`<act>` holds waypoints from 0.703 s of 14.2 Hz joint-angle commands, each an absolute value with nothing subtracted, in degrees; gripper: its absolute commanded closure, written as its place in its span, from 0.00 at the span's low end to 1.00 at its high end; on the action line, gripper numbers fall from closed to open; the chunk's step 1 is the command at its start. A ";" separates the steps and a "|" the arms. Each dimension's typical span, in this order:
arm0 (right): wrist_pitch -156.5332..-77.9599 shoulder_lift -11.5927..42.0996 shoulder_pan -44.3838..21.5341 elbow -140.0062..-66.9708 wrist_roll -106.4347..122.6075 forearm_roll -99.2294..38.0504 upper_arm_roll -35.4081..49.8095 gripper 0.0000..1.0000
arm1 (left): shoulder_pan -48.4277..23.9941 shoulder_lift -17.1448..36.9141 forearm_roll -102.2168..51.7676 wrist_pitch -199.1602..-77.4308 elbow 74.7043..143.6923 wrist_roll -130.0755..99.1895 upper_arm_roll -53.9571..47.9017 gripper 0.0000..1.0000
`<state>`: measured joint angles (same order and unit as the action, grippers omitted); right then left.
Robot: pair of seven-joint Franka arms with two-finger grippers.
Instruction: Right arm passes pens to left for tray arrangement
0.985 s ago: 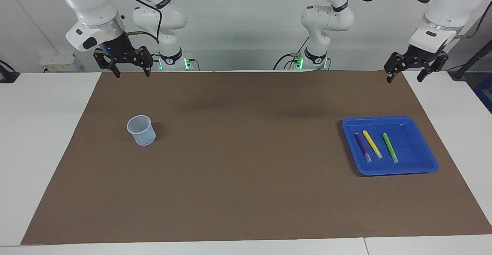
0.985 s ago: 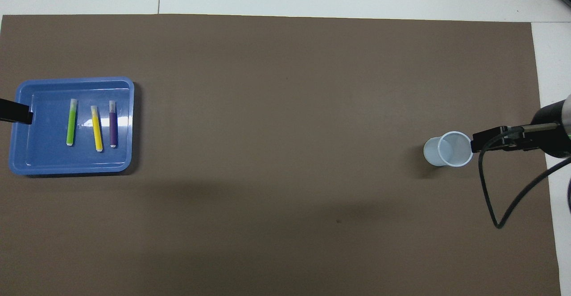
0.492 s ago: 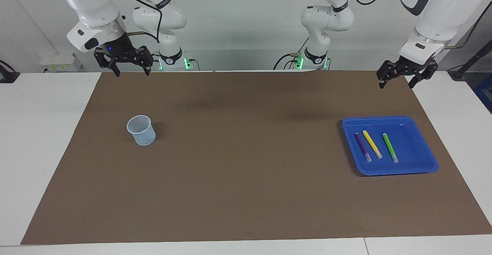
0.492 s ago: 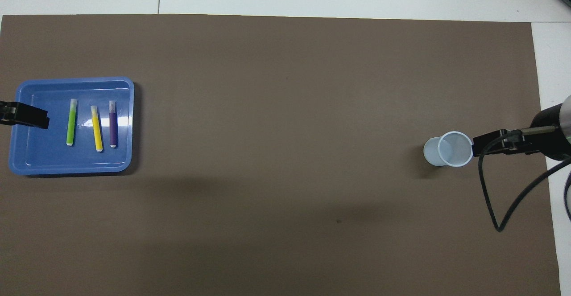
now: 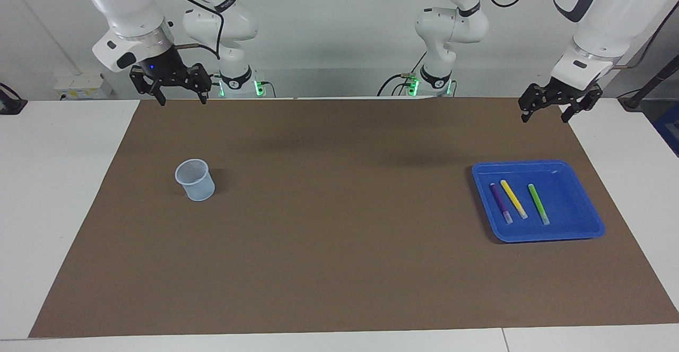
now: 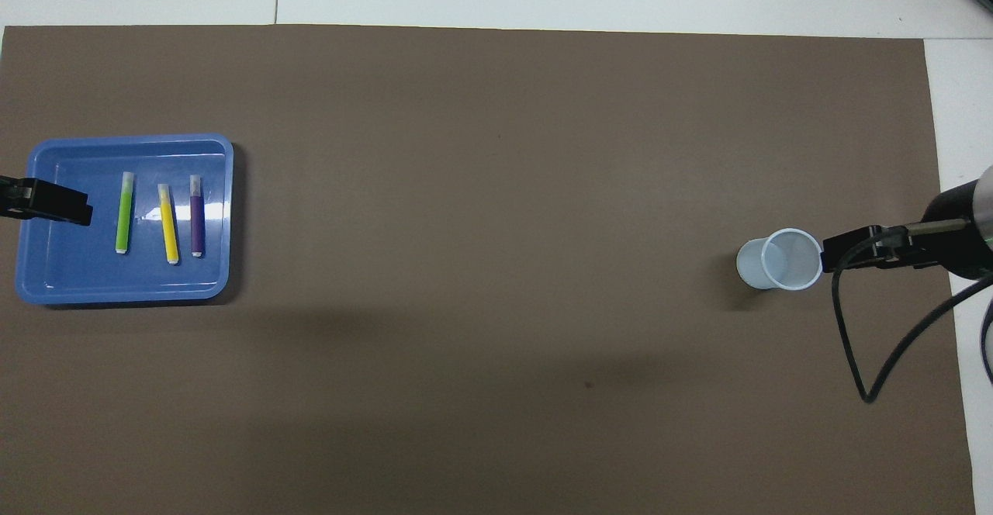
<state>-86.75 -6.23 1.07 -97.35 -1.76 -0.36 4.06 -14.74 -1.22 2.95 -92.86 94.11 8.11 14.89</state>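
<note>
bright blue plastic, the tray sits on the brown mat toward the left arm's end of the table, and it serves as the landmark here. three pens lie flat in it, side by side and apart: the purple pen nearest the mat's middle, the yellow pen next, the green pen outermost. the translucent cup stands upright well apart from the tray, toward the right arm's end of the mat.

the facing view shows the left gripper raised, hanging over the tray's outer end, its fingers apart and holding nothing. the overhead view shows only its dark tip overlapping the tray's outer rim, which hides how high it is. the right gripper hangs well apart from the tray, over its own end of the mat, fingers spread and empty; from overhead it seems to touch the cup, while the facing view shows it clear above. only the overhead view shows the black cable looping down over the mat.
</note>
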 commanded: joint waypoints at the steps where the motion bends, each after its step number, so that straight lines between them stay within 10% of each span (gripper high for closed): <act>1: -85.87 -5.80 1.05 -96.33 -0.79 0.97 4.22 0.00 | -16.08 -1.76 1.50 -92.64 94.48 8.17 16.35 0.00; 10: -85.96 -5.80 1.05 -96.33 -0.70 0.97 4.31 0.00 | -16.35 -1.76 1.32 -92.02 94.57 8.17 16.44 0.00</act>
<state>-86.75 -6.23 1.07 -97.34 -1.76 -0.35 4.12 -14.78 -1.22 1.96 -92.58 94.11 8.11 15.05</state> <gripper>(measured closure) 0.000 0.000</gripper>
